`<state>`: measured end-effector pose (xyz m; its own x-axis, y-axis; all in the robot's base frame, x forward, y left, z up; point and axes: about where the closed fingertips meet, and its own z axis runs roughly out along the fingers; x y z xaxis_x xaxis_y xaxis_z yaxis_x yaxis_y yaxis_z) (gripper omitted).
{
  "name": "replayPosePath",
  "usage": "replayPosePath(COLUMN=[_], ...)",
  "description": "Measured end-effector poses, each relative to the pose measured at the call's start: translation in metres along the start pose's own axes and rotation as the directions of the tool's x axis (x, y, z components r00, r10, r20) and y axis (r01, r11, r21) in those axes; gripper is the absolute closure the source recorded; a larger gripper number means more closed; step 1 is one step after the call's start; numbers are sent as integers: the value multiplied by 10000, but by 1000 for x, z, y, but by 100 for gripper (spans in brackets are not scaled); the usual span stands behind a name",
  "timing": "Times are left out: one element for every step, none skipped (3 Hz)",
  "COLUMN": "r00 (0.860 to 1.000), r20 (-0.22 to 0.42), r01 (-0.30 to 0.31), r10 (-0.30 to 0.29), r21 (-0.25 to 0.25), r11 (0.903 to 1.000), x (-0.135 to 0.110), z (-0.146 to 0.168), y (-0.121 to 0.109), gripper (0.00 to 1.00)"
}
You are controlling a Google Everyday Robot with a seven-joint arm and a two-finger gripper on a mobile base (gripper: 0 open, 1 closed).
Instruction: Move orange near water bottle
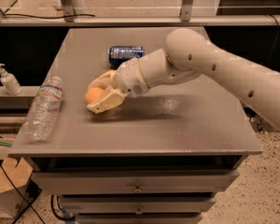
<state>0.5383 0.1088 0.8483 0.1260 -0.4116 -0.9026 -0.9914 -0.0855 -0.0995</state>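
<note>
One gripper: we see it low over the table's left-middle part, its fingertips pointing toward the view's left; it is opening around the orange, with one cream finger above the fruit and one below.
Orange: we find it between the two fingers, its left face showing out past the fingertips; a shadow lies on the table just under the gripper, and we cannot tell whether the lower finger touches the top.
Bottle: it lies on its side ahead of the fingertips, near the gripper but apart from it, along the table's left edge, cap toward the back and base toward the front.
Gap: we see a strip of bare table between the orange and the bottle.
Can: dark blue, on its side, behind the gripper toward the back of the table, and apart from it.
Arm: cream, thick, it runs from the gripper's wrist up and away to the view's right edge, passing over the table's right half.
Pump bottle: small, white, upright, beyond the bottle from the gripper, off the table on a lower ledge.
Table: grey flat top, with drawers in its front, below the gripper.
</note>
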Motion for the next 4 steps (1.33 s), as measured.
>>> replayPosePath(r00=[9999, 9997, 9997, 9997], r20=[130, 236, 243, 248], r01=[39, 18, 33, 46], r10=[-36, -13, -27, -39], r21=[-188, -191, -233, -271], r11=[9998, 9998, 9997, 9996], x=[-8, -12, -13, -14], z=[25, 36, 38, 40], y=[-1, -4, -3, -3], gripper=[60, 38, 13, 0])
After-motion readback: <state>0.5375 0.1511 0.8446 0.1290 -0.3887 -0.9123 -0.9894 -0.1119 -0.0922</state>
